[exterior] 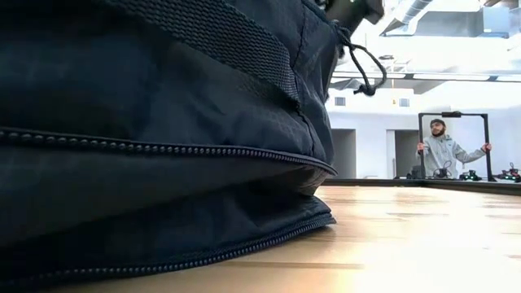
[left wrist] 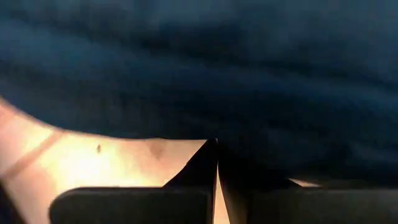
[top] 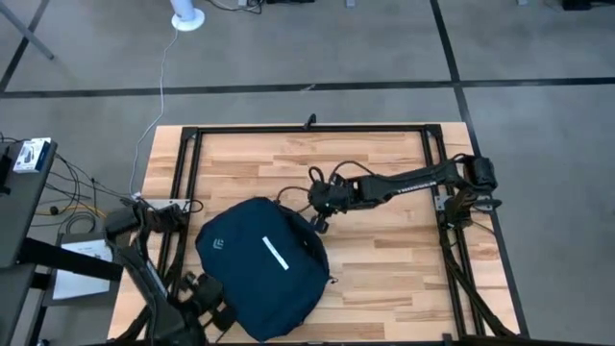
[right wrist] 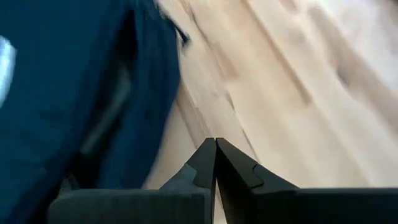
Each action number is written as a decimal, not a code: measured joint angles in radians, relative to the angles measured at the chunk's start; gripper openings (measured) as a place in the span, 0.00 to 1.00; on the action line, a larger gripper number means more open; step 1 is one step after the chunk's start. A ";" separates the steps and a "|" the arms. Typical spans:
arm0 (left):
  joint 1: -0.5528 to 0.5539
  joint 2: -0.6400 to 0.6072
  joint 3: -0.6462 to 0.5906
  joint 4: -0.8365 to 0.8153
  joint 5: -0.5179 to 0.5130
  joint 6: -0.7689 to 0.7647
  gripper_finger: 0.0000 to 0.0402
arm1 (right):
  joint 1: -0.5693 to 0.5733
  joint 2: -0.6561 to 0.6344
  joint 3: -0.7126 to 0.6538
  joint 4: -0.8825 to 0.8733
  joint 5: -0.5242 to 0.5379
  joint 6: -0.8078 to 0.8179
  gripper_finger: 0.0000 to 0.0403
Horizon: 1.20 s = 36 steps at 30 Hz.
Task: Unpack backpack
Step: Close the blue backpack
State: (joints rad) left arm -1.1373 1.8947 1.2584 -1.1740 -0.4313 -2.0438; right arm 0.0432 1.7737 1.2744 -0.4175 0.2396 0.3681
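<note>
The dark navy backpack (top: 264, 267) lies flat on the wooden table, its white stripe (top: 276, 255) facing up. It fills the left of the low view (exterior: 163, 122), its zippered side facing the camera, with a knotted cord (exterior: 364, 69) hanging from its top. My left gripper (left wrist: 216, 144) is shut, low over the table at the backpack's near-left edge (top: 213, 300). My right gripper (right wrist: 216, 142) is shut above bare wood, just beside the backpack's far-right edge (top: 320, 213). Nothing shows between its fingers. My left gripper points its shut fingertips level at the backpack's lower side wall (left wrist: 249, 149), coming from the table's left. Whether the tips touch the fabric I cannot tell.
A black metal frame (top: 307, 128) borders the table's far and side edges. Bare wood (top: 394, 269) lies to the right of the backpack. In the low view a person (exterior: 444, 150) stands in the room beyond the table, holding a black frame.
</note>
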 joint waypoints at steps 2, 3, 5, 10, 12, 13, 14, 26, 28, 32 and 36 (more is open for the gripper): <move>0.027 -0.063 -0.097 0.058 -0.011 0.044 0.00 | 0.015 0.000 -0.032 0.008 -0.007 0.026 0.00; 0.043 -0.092 -0.143 0.077 -0.015 0.066 0.00 | 0.027 0.000 -0.048 0.013 -0.011 0.040 0.00; 0.086 -0.156 -0.231 0.142 -0.032 0.124 0.00 | 0.059 0.000 -0.075 0.016 -0.025 0.071 0.00; 0.244 -0.306 -0.416 0.316 -0.045 0.365 0.00 | 0.178 -0.002 -0.118 0.008 -0.028 0.189 0.00; 0.324 -0.355 -0.468 0.367 -0.070 0.480 0.00 | 0.237 -0.004 -0.120 0.008 -0.028 0.249 0.00; 0.367 -0.376 -0.489 0.389 -0.078 0.540 0.00 | 0.268 -0.004 -0.120 0.014 -0.028 0.277 0.00; 0.413 -0.395 -0.506 0.405 -0.084 0.605 0.00 | 0.300 -0.004 -0.120 0.018 -0.028 0.306 0.00; 0.841 -0.573 -0.528 0.557 -0.104 1.229 0.00 | 0.568 -0.005 -0.080 0.209 0.045 0.414 0.00; 0.852 -0.607 -0.516 0.554 -0.097 1.262 0.00 | 0.581 -0.006 -0.043 0.138 0.091 0.424 0.00; 0.833 -0.691 -0.475 0.496 -0.096 1.277 0.00 | 0.601 -0.006 0.051 -0.047 0.142 0.466 0.00; 0.776 -0.775 -0.440 0.475 -0.096 1.275 0.00 | 0.628 -0.006 0.152 -0.205 0.155 0.473 0.00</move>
State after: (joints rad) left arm -0.3609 1.1193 0.8182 -0.6990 -0.5268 -0.7685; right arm 0.6708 1.7679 1.4262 -0.6229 0.3948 0.8416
